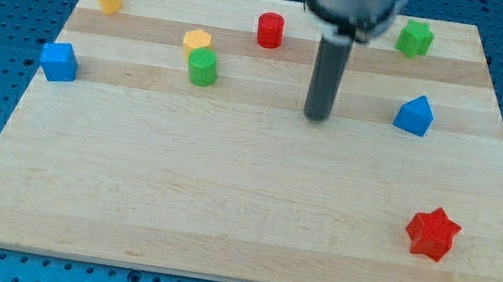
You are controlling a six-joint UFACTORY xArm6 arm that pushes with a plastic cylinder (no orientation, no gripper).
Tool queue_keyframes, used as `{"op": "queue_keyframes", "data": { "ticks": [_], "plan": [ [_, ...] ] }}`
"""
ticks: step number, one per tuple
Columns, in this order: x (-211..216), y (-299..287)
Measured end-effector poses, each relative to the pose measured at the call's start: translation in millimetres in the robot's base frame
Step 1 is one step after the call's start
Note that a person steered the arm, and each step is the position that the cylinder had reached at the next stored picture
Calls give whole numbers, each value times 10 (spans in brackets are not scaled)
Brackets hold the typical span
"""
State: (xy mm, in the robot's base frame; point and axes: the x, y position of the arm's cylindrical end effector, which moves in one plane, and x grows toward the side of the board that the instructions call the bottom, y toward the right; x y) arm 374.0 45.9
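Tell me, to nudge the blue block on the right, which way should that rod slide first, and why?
Probably a short slide toward the view's right: my tip stands apart from the right blue block, touching nothing, with no other block between them.

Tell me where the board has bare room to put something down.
Bare: the whole lower half, left of the red star. Also between my tip and the blue block. Crowded: top left, where yellow block touches green cylinder.
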Motion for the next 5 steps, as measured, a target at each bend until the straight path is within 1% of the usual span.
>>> {"op": "queue_keyframes", "data": {
  "ticks": [1,3,4,5],
  "plan": [
    [-333,-658],
    [-267,-1712],
    [74,-1831],
    [448,-1829]
  ]
}}
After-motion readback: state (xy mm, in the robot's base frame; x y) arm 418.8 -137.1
